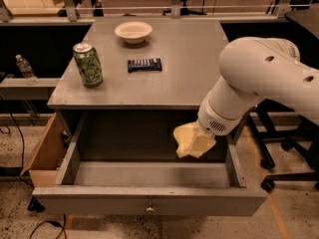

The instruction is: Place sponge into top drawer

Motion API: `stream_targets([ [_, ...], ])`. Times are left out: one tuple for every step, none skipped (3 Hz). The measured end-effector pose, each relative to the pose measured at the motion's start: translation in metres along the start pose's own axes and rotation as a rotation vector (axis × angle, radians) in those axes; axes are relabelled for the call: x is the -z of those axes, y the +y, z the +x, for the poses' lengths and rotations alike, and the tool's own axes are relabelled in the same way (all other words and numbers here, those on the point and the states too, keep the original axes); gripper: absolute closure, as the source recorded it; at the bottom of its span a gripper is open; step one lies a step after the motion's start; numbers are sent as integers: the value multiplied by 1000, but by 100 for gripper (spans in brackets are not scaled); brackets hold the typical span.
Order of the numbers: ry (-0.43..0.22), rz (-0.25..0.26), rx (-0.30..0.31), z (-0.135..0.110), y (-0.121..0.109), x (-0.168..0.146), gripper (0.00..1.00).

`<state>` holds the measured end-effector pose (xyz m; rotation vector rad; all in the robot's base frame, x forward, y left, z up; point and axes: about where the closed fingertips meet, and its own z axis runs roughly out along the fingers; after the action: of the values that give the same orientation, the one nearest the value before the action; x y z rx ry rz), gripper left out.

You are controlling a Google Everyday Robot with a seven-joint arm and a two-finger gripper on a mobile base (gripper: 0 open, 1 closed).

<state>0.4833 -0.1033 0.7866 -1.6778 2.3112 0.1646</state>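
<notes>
Gripper (195,142): at end of white arm (259,78), dipped inside the open top drawer (149,199), right side, toward far wall. Open or closed: cannot tell, since the wrist housing covers the top and all below it reads as one pale yellow mass.

Sponge (185,139): taken to be the left part of that yellow mass, at the gripper, hanging above drawer floor, not lying on it. No other sponge-like block seen on table (199,54) or in drawer, so judged to have been carried. Exact hold not visible.

Drawer: pulled fully out toward near side, knob (149,209) on front panel, floor bare as far as seen.

Tabletop: white bowl (133,32) far centre, green can (87,64) left, dark wrapped bar (144,64) between them, nearer the middle. Tan wooden box (47,151) at left of drawer, water bottle (24,67) on shelf further left.

Progress est.: drawer open = done; pick and carry = apparently done; sponge over target. Left: make sure sponge is let go, check it rests on drawer floor, pull arm out clear of table edge. Late stage, not complete.
</notes>
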Motion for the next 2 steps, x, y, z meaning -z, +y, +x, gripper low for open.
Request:
stream_targets([
  [1, 1, 2, 0, 1, 0, 12],
  [2, 1, 4, -1, 2, 1, 0],
])
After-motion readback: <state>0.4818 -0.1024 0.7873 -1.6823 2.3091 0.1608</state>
